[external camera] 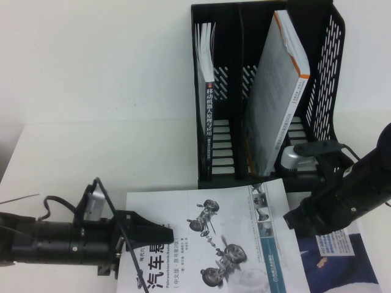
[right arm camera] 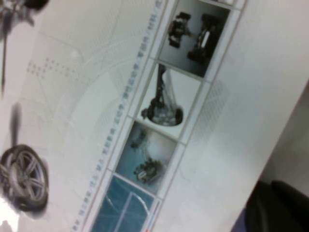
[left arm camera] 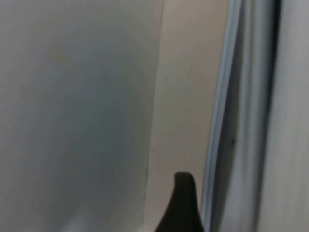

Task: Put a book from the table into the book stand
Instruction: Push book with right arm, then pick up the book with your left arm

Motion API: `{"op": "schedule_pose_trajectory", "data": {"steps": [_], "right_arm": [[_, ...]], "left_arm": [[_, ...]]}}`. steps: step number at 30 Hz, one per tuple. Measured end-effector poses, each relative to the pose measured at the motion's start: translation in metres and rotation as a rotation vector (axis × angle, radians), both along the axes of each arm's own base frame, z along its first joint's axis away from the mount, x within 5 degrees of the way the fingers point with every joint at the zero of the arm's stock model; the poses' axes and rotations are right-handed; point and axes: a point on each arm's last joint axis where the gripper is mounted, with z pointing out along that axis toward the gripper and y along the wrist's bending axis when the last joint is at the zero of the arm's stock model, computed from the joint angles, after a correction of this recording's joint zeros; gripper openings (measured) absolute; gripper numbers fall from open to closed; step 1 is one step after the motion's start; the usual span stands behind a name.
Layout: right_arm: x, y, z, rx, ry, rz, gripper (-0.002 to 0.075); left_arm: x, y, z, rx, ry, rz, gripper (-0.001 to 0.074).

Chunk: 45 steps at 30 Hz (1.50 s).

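The book (external camera: 211,235) has a smooth paper cover with a slight sheen, its printed car parts showing crisp in the right wrist view (right arm camera: 159,104). The table (external camera: 91,152) is a plain, matt white surface. The book stand (external camera: 330,79), at the far right, looks like hard black plastic, faintly glossy, with slotted walls. The left gripper (external camera: 160,235), near left over the book's edge, is matt black. The right gripper (external camera: 293,221), near right by the book's right edge, is matt black too, with a silvery casing (external camera: 293,159) above it.

right stand slot (external camera: 235,122) free, others filled
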Motion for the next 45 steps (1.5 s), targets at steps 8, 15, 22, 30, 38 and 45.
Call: {"op": "schedule_pose_trajectory", "data": {"steps": [8,15,22,30,38,45], "right_arm": [[0.001,0.001,-0.003,-0.003,0.007,0.0,-0.0001],[0.002,0.001,-0.002,-0.002,0.008,0.001,-0.0001],[0.002,0.0,-0.002,-0.008,0.002,0.007,-0.0001],[-0.001,-0.005,0.007,-0.073,-0.051,0.075,-0.0001],[-0.011,-0.012,0.027,-0.118,-0.097,0.13,-0.0001],[-0.014,-0.015,0.028,-0.143,-0.073,0.142,-0.0001]], "left_arm": [[0.0,-0.004,-0.001,0.015,-0.017,-0.014,0.0298],[-0.001,-0.004,-0.001,0.013,-0.017,-0.015,0.03],[-0.002,0.003,0.003,0.025,0.001,-0.01,0.03],[-0.007,0.018,0.041,0.075,-0.065,0.004,0.0286],[-0.012,0.018,0.101,0.088,-0.171,0.033,0.0115],[-0.021,0.017,0.155,0.149,-0.326,-0.014,0.0114]]}}
